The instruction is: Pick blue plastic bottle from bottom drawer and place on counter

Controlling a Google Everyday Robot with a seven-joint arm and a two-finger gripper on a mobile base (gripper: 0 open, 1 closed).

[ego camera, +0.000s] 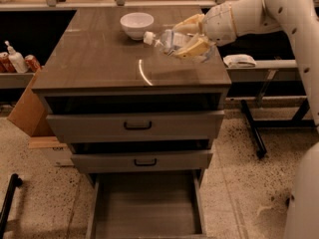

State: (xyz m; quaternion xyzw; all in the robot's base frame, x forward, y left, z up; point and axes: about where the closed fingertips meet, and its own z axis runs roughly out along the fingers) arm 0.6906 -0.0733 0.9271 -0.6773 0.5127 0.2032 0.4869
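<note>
The blue plastic bottle [168,42] lies nearly level in the air, its white cap pointing left, just above the right rear part of the counter [99,59]. My gripper [193,38] reaches in from the right and is shut on the bottle, one tan finger above it and one below. The bottom drawer [144,210] stands pulled out at the foot of the cabinet, and its bare floor holds nothing.
A white bowl [136,24] sits at the back of the counter, just left of the bottle's cap. Two upper drawer fronts with black handles [137,126] are slightly ajar. A pump bottle [16,59] and cans stand on a shelf at left. A cardboard box [27,108] leans beside the cabinet.
</note>
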